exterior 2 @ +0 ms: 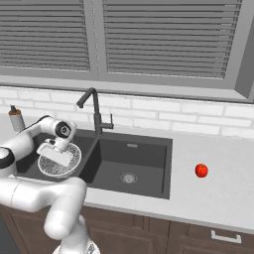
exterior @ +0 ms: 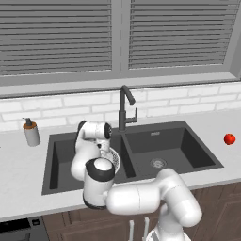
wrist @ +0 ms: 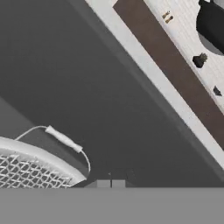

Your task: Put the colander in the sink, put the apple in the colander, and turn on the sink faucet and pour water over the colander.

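Colander (exterior 2: 60, 159) hangs in my pinched-shut end effector (exterior 2: 53, 149) over the sink (exterior 2: 149, 163); I should let go next.

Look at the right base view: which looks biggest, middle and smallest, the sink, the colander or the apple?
1. The sink, biggest by far: it spans two basins.
2. The colander, middle: it fills much of the left basin, partly hidden by the gripper.
3. The apple, smallest: a little red ball on the counter.
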